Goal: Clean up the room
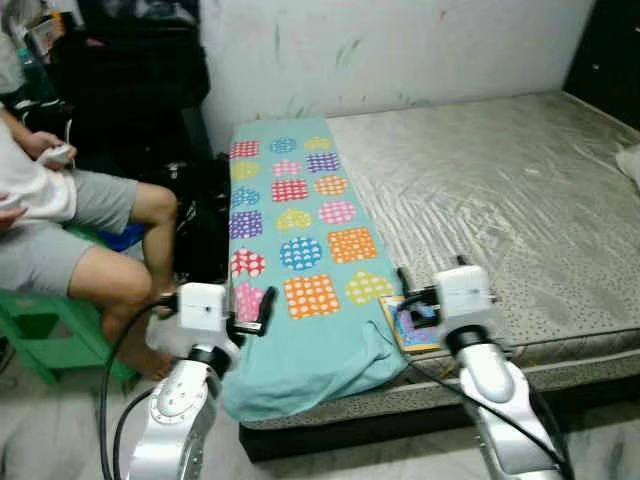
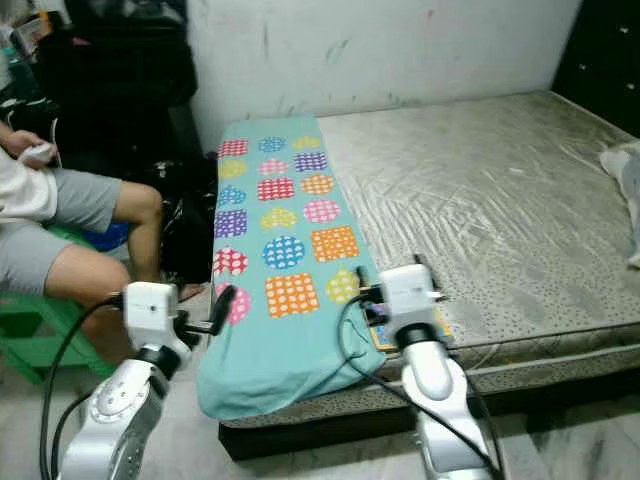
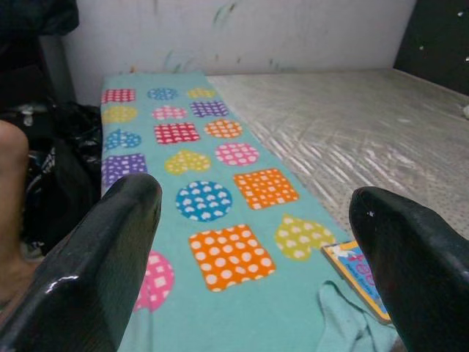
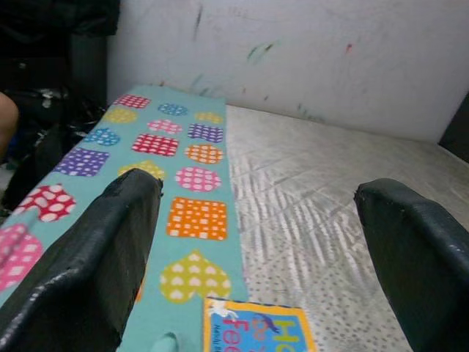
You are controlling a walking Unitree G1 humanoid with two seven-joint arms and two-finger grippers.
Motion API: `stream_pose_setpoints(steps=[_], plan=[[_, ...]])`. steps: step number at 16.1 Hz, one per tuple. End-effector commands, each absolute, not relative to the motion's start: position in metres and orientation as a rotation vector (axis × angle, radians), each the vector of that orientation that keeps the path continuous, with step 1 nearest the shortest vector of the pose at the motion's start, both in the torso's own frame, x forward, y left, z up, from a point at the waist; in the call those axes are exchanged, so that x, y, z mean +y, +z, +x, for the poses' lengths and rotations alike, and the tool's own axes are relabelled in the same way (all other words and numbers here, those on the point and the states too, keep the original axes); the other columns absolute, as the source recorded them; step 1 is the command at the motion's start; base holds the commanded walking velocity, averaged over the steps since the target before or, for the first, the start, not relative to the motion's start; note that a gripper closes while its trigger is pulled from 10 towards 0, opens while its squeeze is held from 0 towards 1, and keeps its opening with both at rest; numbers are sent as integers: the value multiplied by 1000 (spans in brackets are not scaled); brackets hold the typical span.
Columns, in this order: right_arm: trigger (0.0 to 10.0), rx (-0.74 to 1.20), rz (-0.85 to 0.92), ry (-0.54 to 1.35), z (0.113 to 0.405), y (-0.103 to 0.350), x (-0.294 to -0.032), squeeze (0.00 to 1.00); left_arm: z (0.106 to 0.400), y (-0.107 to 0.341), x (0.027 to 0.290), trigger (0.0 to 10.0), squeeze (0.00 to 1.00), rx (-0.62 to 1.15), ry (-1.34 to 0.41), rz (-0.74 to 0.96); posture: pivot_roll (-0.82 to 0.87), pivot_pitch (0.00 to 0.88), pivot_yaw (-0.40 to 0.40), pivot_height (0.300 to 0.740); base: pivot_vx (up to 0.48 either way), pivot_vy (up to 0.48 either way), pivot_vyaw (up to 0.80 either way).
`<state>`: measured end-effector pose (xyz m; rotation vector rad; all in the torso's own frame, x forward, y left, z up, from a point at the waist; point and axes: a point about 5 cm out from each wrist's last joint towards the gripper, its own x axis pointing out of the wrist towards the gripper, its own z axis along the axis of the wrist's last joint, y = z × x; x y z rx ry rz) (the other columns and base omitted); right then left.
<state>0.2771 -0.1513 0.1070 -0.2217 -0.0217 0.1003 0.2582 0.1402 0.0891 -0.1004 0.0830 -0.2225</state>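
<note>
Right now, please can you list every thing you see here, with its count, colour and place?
Bare mattress: one, beige and shiny, fills the bed before the robot, against the white wall.
Teal blanket with colourful dotted patches: one, laid along the mattress's left edge, its near end hanging over the corner.
Children's book with a blue and yellow cover: one, flat on the mattress near the front edge, beside the blanket.
Green plastic stool: one, on the floor to the left, a person sitting on it.
Person: one, seated at left in grey shorts, holding a small white thing.
Left gripper: one, black fingers open, by the blanket's near edge.
Right gripper: one, black fingers open, well above the book.
</note>
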Motion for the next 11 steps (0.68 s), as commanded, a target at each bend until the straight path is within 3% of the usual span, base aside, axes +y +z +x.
stream_pose_setpoints(steps=[1, 2, 5, 7, 11], plan=[[10000, -36, -205, 121, 278, 110, -143, 0, 259, 91, 148, 10000, 0, 79, -201, -86, -154, 1, 13, 740, 0, 0, 0], [10000, -39, -213, 130, 277, 110, -142, 0, 259, 91, 148, 10000, 0, 78, -204, -86, -153, 0, 12, 740, 0, 0, 0], [10000, -43, -219, 137, 277, 110, -141, 0, 259, 90, 148, 10000, 0, 78, -205, -87, -151, 0, 10, 740, 0, 0, 800], [10000, -41, -199, 121, 279, 109, -142, 0, 259, 92, 147, 10000, 0, 65, -227, -84, -150, 0, 12, 740, 0, 0, 0], [10000, -43, -196, 113, 279, 110, -143, 0, 258, 93, 146, 10000, 0, 59, -241, -89, -153, 0, 14, 740, 277, 0, 0]])
